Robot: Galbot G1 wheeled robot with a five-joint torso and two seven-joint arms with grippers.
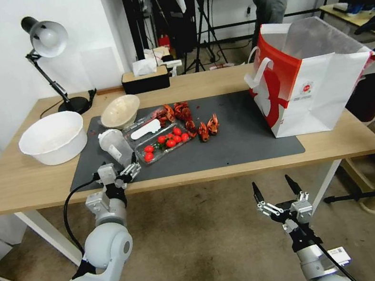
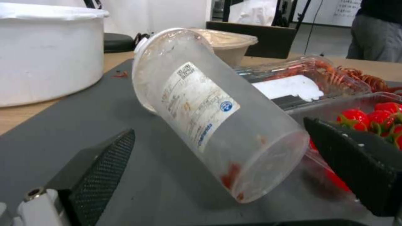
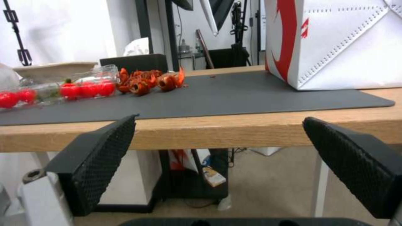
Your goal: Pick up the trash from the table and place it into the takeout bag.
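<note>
fingers (image 2: 100,163) of my left gripper (image 1: 119,172) spread wide either side of the tipped clear plastic cup (image 2: 209,110) between them, ungrasped; i judge pickup underway, closing next, right gripper (image 1: 278,192) open below the table (image 1: 21,184).

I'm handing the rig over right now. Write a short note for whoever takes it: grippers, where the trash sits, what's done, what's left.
Left gripper: open, at the base of the tipped clear plastic cup on the mat, not closed on it.
Right gripper: open, parked below the table edge.
Beige bowl, clear tray of tomatoes and crayfish shells lie on the mat.
Takeout bag stands at the right end.
Done: nothing visibly bagged. Left: everything.
</note>
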